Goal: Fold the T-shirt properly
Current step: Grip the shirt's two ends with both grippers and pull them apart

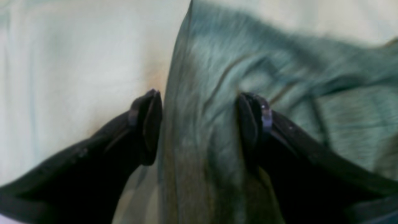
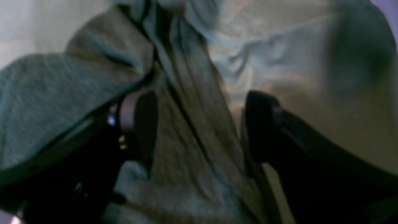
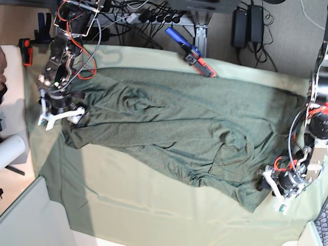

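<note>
The T-shirt (image 3: 174, 123), dark grey-green and wrinkled, lies spread across the table. In the base view my right gripper (image 3: 60, 117) sits at the shirt's left end and my left gripper (image 3: 274, 193) at its lower right corner. Seen from the left wrist, the left gripper (image 1: 202, 124) is open, and a ridge of the T-shirt (image 1: 217, 77) runs between its dark fingers (image 1: 152, 124) without being pinched. In the right wrist view, the right gripper (image 2: 200, 124) is also open, its wide jaws straddling a bunched fold of the T-shirt (image 2: 186, 102).
A pale mint-green table cloth (image 3: 128, 205) covers the table under the shirt. A blue and red tool (image 3: 192, 51) lies at the back edge, with cables and power bricks (image 3: 246, 23) behind it. A white roll (image 3: 10, 151) sticks in from the left.
</note>
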Tool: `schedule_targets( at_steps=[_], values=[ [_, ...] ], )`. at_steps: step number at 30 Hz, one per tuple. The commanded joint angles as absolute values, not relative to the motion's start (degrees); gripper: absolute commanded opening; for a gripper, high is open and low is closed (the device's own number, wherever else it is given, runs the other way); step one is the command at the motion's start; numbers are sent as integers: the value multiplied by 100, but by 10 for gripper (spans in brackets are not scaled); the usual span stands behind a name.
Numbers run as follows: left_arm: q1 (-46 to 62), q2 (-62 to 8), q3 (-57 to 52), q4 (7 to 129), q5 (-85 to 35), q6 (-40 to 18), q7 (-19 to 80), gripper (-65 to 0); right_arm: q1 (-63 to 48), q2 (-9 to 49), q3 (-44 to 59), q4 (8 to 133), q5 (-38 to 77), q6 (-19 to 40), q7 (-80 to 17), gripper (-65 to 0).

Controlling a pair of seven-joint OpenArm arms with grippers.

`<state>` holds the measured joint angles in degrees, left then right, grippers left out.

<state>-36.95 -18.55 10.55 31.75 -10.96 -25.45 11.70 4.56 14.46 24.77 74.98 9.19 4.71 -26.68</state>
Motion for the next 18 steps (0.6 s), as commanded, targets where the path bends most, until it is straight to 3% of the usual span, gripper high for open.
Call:
schedule_targets(
  at_steps=[1, 6, 18],
  values=[
    [-3850, -1925, 1044, 3249, -1122, -2471, 1028, -237, 521, 1544, 2499, 7588, 930, 486, -2554, -213],
    [-3741, -1922, 1044, 3249, -993, -2265, 762, -237, 521, 1544, 2499, 7588, 945, 486, -2558, -213],
    [-3649, -1619, 1044, 3249, -1000, -2425, 792, -237, 519, 1542, 2499, 7588, 1011, 486, -2685, -213]
  ],
)
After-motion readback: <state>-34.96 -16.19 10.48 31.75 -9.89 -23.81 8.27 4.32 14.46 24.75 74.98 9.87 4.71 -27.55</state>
